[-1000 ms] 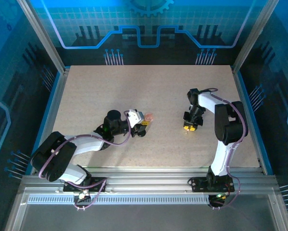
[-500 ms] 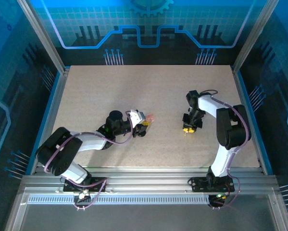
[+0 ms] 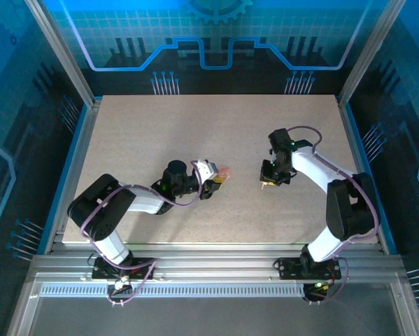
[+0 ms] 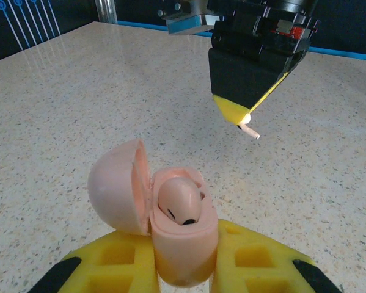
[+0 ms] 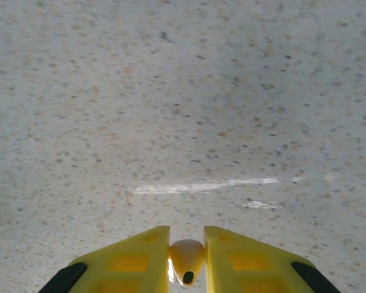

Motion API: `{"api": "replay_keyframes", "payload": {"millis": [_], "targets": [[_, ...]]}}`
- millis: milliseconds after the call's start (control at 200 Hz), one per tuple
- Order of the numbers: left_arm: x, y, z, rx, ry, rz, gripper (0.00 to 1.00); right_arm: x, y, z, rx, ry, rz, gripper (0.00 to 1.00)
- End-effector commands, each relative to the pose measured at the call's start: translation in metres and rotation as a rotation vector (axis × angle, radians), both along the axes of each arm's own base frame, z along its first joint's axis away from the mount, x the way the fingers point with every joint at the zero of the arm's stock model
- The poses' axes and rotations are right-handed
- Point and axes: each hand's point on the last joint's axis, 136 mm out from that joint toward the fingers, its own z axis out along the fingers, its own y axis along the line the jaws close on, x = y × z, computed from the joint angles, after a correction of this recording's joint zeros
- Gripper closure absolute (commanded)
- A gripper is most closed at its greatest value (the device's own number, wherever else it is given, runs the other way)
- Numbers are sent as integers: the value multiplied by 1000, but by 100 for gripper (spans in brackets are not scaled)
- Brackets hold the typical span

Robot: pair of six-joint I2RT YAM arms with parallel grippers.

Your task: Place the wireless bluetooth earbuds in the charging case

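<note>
Left gripper (image 3: 213,183) pinches the pale pink charging case (image 4: 184,247) between its yellow fingers (image 4: 118,265), one on each side of the rounded body, and holds it upright with the mouth facing up. The lid (image 4: 117,194) stands swung open toward 9 o'clock of the body, joined along that side. In the open mouth sits the seated earbud (image 4: 179,201), pale pink, its rounded head uppermost and a small dark mark near its lower edge. From the top view the case is a small pink spot just past the left gripper's tip at 1 o'clock, near the middle of the speckled table (image 3: 195,126). At 3 o'clock from it, apart from the case, the right gripper (image 3: 268,183) points down at the table, its arm reaching in from 5 o'clock. Its yellow fingers (image 5: 128,256) are pressed together on the pink earbud (image 5: 187,259), whose head is wedged between them at 6 o'clock of the right wrist view, a dark oval hole at its near end. In the left wrist view this gripper hangs at 1 o'clock from the case, black above and yellow at the tip, with the earbud's thin stem sticking out below the tip toward 4 o'clock and appearing clear of the surface. A pale streak lies on the table beneath it.
</note>
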Motion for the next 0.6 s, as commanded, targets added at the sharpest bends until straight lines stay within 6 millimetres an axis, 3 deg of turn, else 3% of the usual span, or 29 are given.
{"api": "replay_keyframes", "payload": {"millis": [0, 595], "targets": [[5, -11, 10, -34, -32, -13, 87, 5, 17, 16, 66, -87, 11, 80], [15, -26, 7, -67, -4, -21, 87, 9, 79, 76, 196, -460, 181, 79]]}}
